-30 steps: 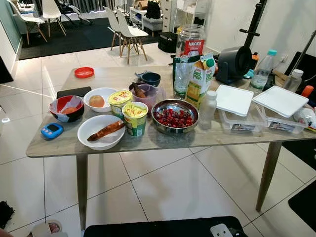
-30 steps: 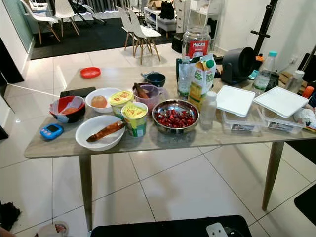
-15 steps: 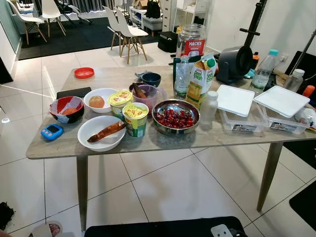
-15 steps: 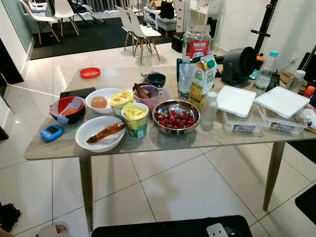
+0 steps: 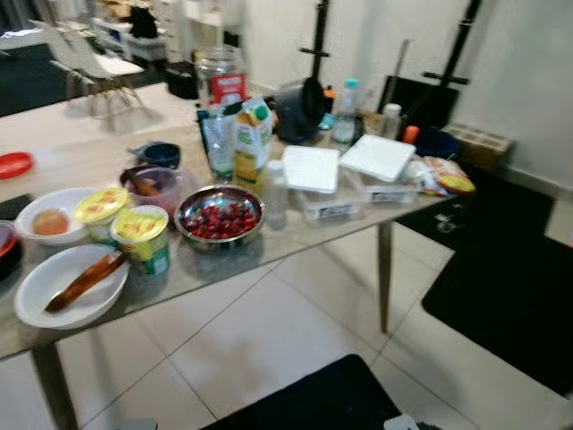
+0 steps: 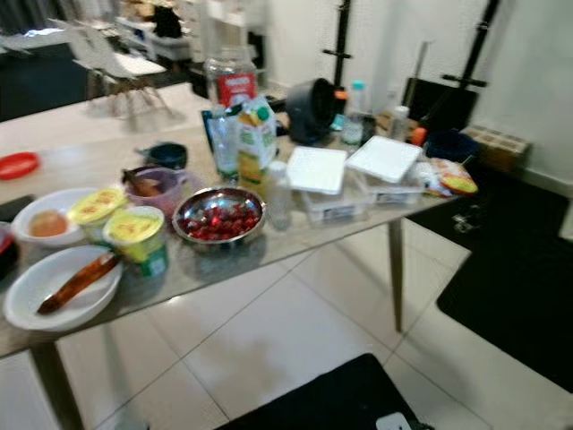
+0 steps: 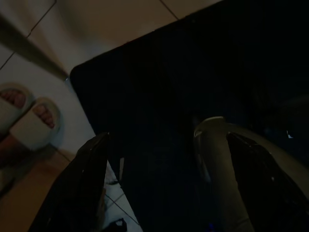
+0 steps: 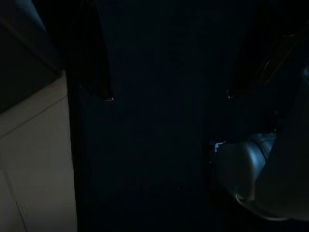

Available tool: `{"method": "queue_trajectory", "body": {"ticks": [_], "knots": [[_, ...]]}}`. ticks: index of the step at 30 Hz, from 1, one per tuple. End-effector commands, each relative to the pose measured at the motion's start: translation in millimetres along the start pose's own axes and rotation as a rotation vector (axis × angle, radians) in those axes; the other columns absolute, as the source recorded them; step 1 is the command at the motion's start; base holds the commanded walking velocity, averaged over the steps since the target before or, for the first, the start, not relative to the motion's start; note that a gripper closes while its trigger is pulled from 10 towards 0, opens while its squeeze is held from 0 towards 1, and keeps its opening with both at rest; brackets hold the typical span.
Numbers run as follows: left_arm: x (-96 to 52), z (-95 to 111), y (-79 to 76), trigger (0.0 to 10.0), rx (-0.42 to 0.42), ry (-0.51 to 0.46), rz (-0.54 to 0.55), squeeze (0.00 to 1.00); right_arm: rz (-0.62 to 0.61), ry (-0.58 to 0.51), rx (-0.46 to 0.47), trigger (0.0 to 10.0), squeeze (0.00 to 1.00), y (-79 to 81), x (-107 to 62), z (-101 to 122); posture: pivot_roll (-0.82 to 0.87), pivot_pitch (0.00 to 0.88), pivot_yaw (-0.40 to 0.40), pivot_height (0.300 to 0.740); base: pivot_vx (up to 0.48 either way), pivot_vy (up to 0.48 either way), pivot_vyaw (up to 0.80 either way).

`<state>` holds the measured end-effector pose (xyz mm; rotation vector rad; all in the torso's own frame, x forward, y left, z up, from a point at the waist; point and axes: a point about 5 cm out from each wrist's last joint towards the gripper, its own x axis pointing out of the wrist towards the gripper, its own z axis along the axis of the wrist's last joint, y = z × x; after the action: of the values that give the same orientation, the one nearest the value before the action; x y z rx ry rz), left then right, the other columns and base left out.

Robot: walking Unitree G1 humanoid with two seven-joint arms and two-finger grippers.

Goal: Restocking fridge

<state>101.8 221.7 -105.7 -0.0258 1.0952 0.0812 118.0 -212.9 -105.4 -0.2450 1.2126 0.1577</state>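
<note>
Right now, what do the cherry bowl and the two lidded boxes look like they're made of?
Cherry bowl: likely stainless steel, silvery reflective rim. Lidded boxes: probably plastic, see-through walls under matte white lids. The frame is blurred, so finish detail is uncertain. Both grippers hang open over a dark mat.

Both head views look forward and down from standing height, a step back from the tabletop (image 5: pixel 269 260), which runs from 9 o'clock toward 2 o'clock; they share the steel bowl of red fruit (image 5: pixel 219 215) and the lidded tubs (image 6: pixel 327 184), slightly blurred. Each wrist view points down its own gripper at dark matting and pale floor tiles (image 7: pixel 120 19), close to the ground.
</note>
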Motion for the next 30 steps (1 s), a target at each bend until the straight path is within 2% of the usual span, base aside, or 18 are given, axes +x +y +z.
{"method": "queue_trajectory", "body": {"ticks": [1, 16, 30], "knots": [[0.2, -0.2, -0.9, 10.0, 0.011, 0.006, -0.006, 0.0, 0.002, -0.001, -0.01, 10.0, 0.0, -0.2, 0.3, 3.0, -0.02, 0.0, 0.005, 0.74, 0.0, 0.0, -0.78], [1.0, 2.1, -2.7, 10.0, 0.028, 0.009, -0.026, 0.0, -0.004, 0.008, -0.028, 10.0, 0.0, -3.4, 0.1, 3.9, -0.03, 0.0, 0.005, 0.74, 0.0, 0.0, -0.78], [1.7, 2.0, -7.3, 10.0, 0.036, 0.011, -0.046, 0.0, -0.017, 0.058, -0.056, 10.0, 0.0, -3.7, -0.5, -4.4, -0.03, 0.0, 0.009, 0.74, 0.0, 0.0, -0.78]]}}
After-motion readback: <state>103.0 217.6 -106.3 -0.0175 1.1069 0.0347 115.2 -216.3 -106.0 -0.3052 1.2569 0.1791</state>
